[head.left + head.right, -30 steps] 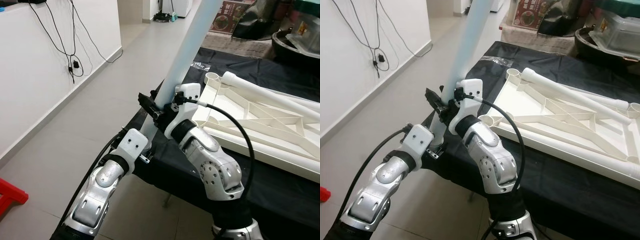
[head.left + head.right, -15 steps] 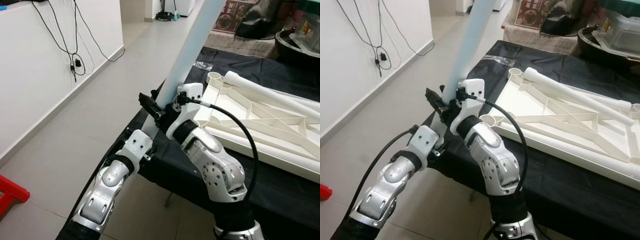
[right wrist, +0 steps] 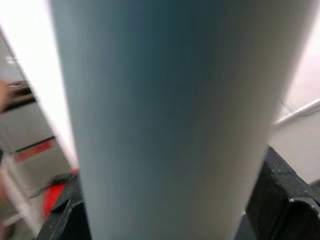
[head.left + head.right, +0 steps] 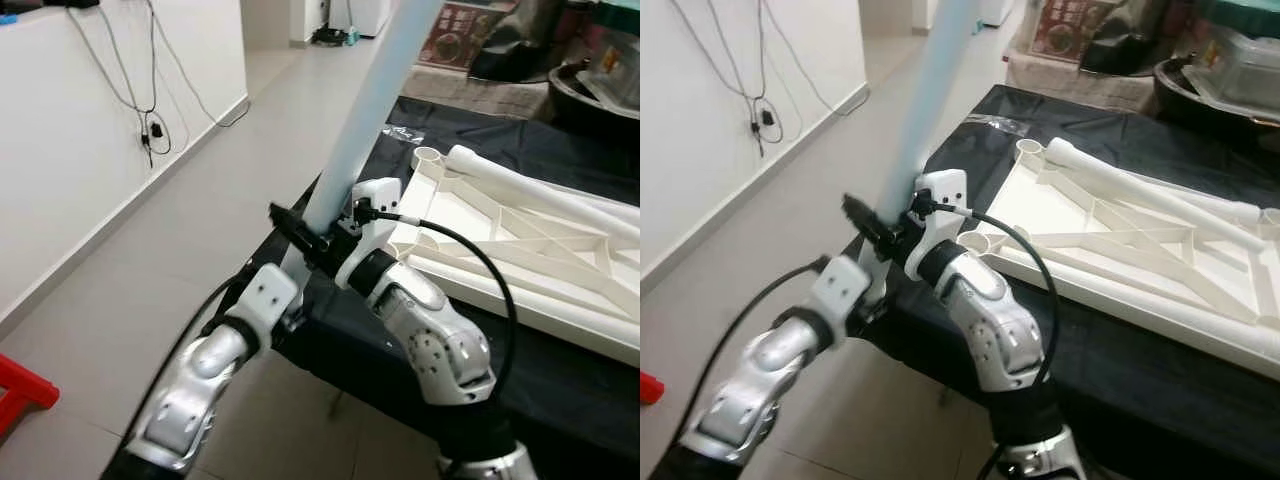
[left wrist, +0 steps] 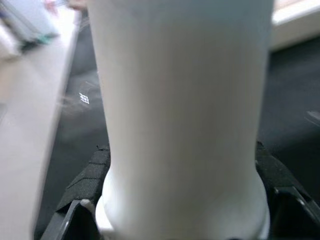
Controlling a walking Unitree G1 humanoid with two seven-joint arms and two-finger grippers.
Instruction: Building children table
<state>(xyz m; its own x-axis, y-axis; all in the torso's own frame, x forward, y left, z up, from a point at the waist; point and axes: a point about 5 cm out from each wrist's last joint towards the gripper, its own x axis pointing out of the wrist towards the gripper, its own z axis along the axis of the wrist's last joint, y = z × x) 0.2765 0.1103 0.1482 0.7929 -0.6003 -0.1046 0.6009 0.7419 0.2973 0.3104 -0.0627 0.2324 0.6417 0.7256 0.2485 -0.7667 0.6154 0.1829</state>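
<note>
A long white table leg (image 4: 368, 112) leans up and away from the table's near left corner. My right gripper (image 4: 312, 236) is shut on it, black fingers (image 3: 278, 199) on both sides of the tube (image 3: 170, 120). Just below, my left gripper (image 4: 291, 272) is shut on the leg's lower end (image 5: 182, 125), with finger pads (image 5: 84, 183) pressed to its sides. The white table top (image 4: 520, 250) lies upside down on the black-covered table (image 4: 560, 370), ribs showing. Another white leg (image 4: 545, 190) lies along its far side, by an open corner socket (image 4: 427, 156).
Grey tiled floor (image 4: 150, 250) runs along the table's left. A white wall (image 4: 60, 120) with hanging black cables (image 4: 150, 130) stands further left. A red object (image 4: 20, 392) sits on the floor at lower left. Boxes and dark tubs (image 4: 590, 80) crowd the back right.
Both arms have shifted a little with the leg still held in both grips, and the leg keeps about the same slant. The left arm is blurred with motion.
</note>
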